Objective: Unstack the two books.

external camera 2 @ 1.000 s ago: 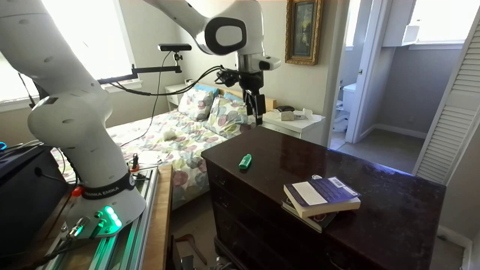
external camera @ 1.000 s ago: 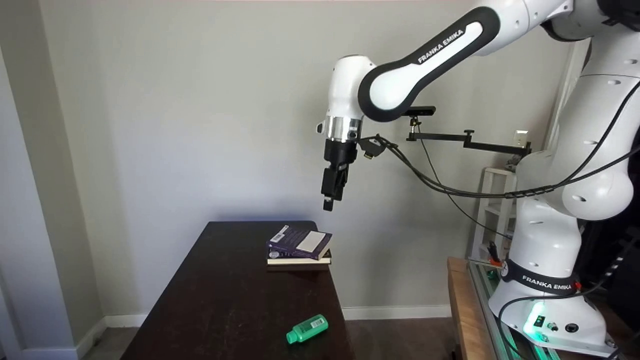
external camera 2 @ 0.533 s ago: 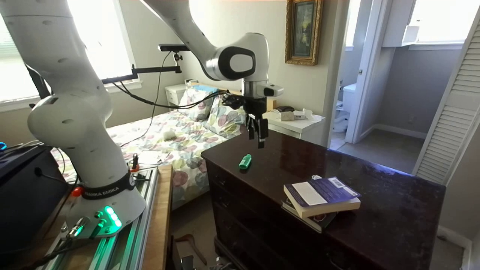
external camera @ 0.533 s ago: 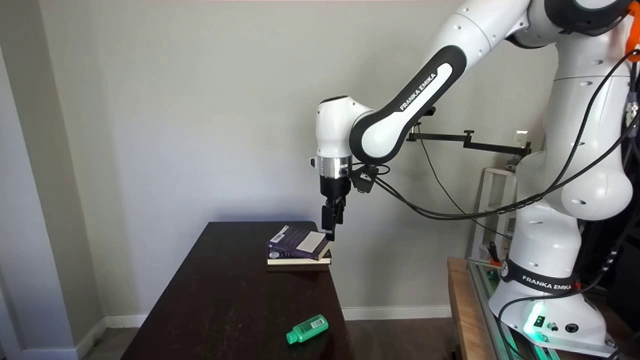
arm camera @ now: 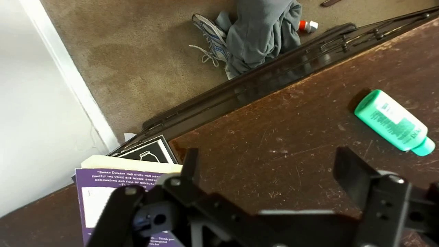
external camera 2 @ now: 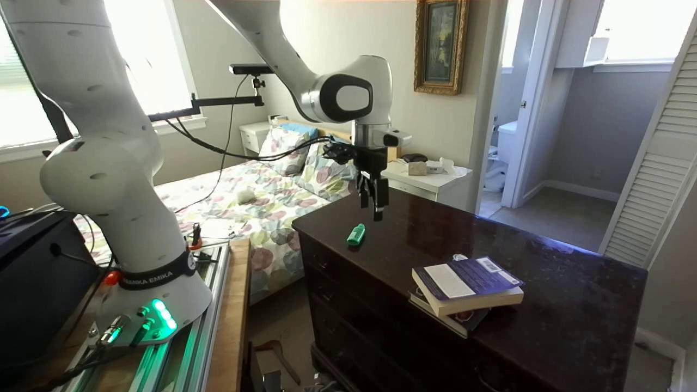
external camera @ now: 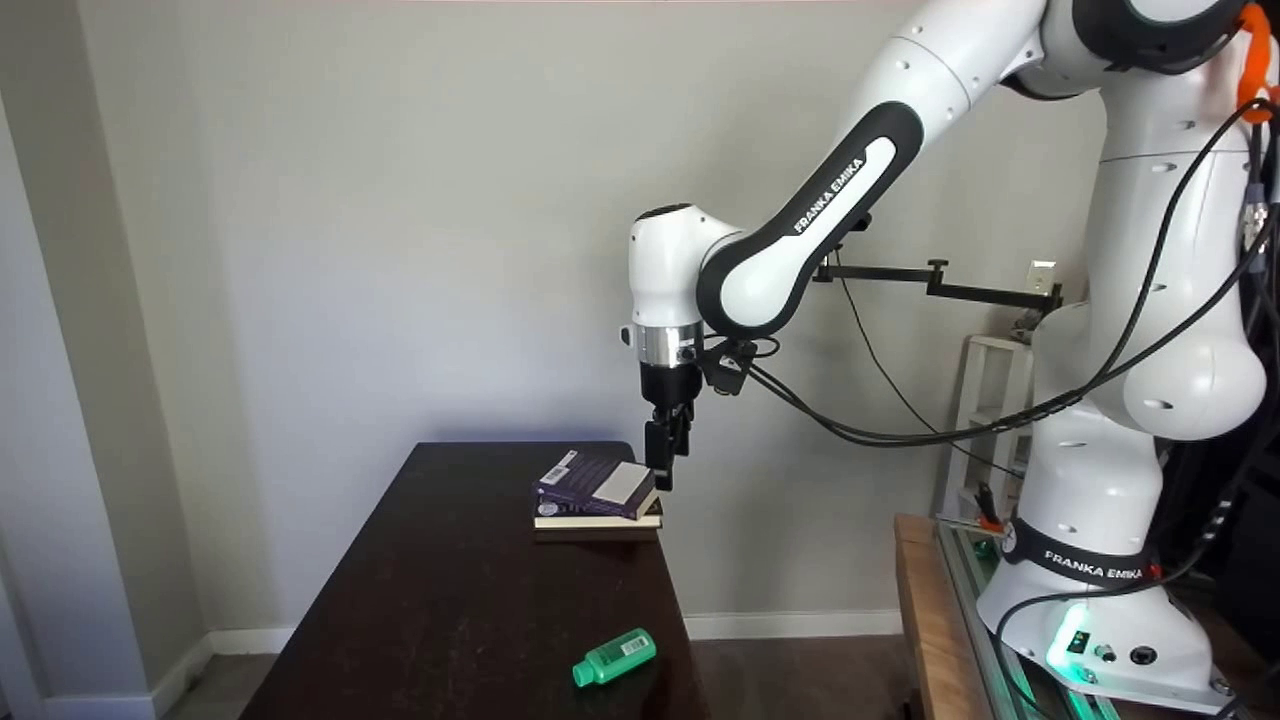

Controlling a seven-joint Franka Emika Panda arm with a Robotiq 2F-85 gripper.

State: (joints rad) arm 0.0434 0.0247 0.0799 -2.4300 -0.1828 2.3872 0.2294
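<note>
Two books lie stacked on the dark dresser. The top book (external camera: 607, 487) has a purple cover with a white panel; it also shows in an exterior view (external camera 2: 478, 277) and the wrist view (arm camera: 116, 175). The lower book (external camera: 597, 522) has a dark cover and pale page edges; it sticks out askew beneath in an exterior view (external camera 2: 460, 322) and the wrist view (arm camera: 151, 156). My gripper (arm camera: 267, 152) is open with nothing between its fingers. It points down above the dresser, apart from the stack, in an exterior view (external camera 2: 371, 212). In the wrist view its left finger partly hides the books.
A small green bottle (external camera 2: 356, 234) lies on the dresser top (external camera 2: 566, 305); in the wrist view the bottle (arm camera: 391, 120) is right of the fingers. Clothing (arm camera: 264, 34) and a shoe (arm camera: 214, 37) lie on the floor beside the dresser. A wall stands beyond the books.
My gripper has come down a long way toward the dresser, mostly in the first half second, then a little more. The books and the green bottle have not moved.
</note>
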